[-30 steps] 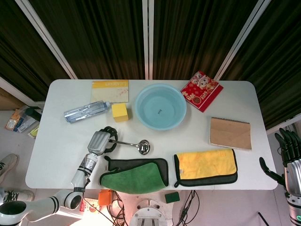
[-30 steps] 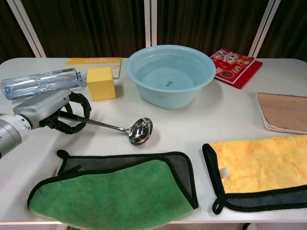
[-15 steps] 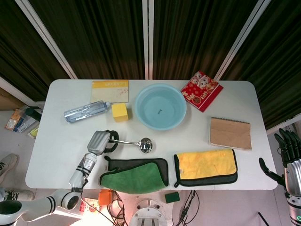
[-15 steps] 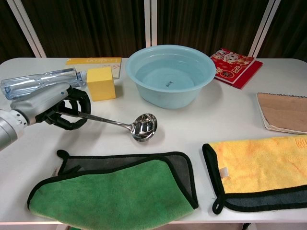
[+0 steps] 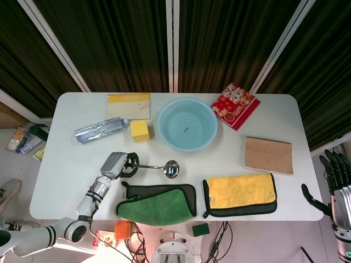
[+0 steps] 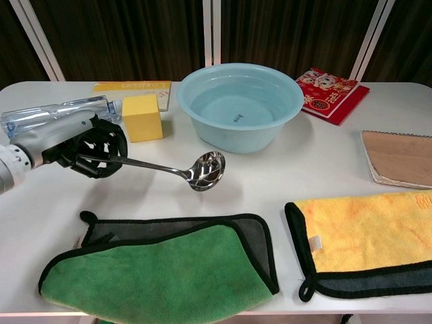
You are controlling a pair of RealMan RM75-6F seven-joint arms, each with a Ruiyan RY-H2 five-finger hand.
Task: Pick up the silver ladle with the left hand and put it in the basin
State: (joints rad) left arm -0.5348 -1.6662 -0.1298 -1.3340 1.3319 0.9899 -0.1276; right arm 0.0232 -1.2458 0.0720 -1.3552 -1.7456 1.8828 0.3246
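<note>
My left hand [image 5: 119,163] [image 6: 84,147] grips the handle of the silver ladle [image 5: 162,167] [image 6: 177,169], fingers curled round it. The ladle is lifted off the table, its bowl [image 6: 206,170] pointing right and hanging just above the white surface. The light blue basin [image 5: 187,124] [image 6: 239,104] stands with water in it behind and to the right of the ladle's bowl. My right hand [image 5: 335,186] hangs off the table's right edge, fingers spread, holding nothing; the chest view does not show it.
A yellow block [image 6: 142,117] and a plastic bottle [image 6: 50,116] lie just behind my left hand. A green cloth [image 6: 169,262] and a yellow cloth [image 6: 368,240] lie along the front edge. A red packet [image 6: 331,86] and a brown notebook [image 6: 399,158] are at the right.
My left hand has raised the ladle and carried it slightly right and back toward the basin; its bowl has left the table. The right hand has not moved.
</note>
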